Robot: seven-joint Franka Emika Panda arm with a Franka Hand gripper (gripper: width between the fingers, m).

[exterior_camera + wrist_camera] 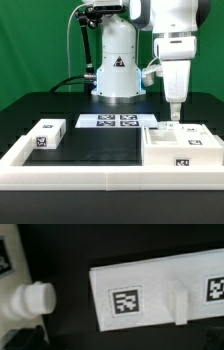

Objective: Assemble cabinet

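The tool (172, 117) is hanging just behind the cabinet (182, 148) at four o'clock on the table (100, 150) (spread), apparently lining up a grasp needing centred descent.

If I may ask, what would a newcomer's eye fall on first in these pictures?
The robot's hand hangs just behind the big white cabinet at the exterior view's right. A small tagged block sits alone at the exterior view's left, and the marker board lies flat in the middle.
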